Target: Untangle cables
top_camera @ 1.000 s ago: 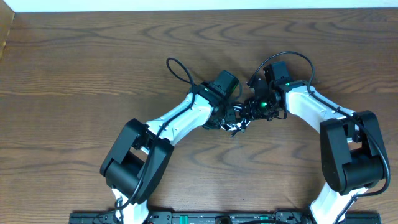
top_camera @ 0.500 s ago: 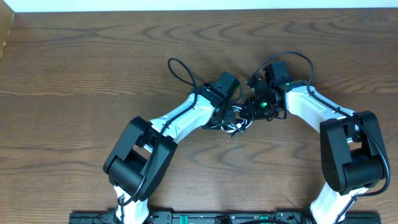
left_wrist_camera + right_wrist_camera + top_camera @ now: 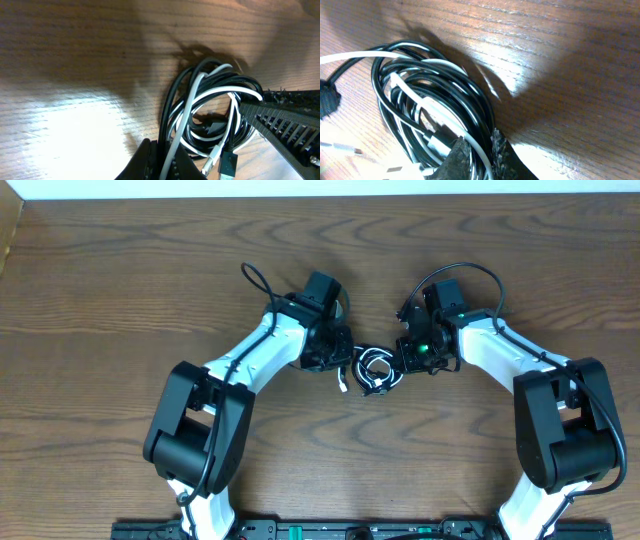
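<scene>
The cables point(image 3: 373, 370) lie as a small knotted bundle of black and white cords on the wooden table, between my two grippers. My left gripper point(image 3: 340, 358) is at the bundle's left side. In the left wrist view it point(image 3: 167, 156) is shut on a black and a white strand of the cables point(image 3: 215, 112). My right gripper point(image 3: 402, 358) is at the bundle's right side. In the right wrist view it point(image 3: 482, 150) is shut on a white and a black strand of the cables point(image 3: 427, 97). Small plug ends point(image 3: 222, 162) hang at the bundle's near side.
The wooden table point(image 3: 120, 290) spreads out on all sides. Each arm's own thicker black cable loops behind it, left point(image 3: 258, 280) and right point(image 3: 470, 272). The right gripper's ribbed finger point(image 3: 290, 125) shows in the left wrist view.
My left arm has swung left and away from the right gripper, taking its strands along. The bundle now shows in the gap between the grippers. The right arm has not moved.
</scene>
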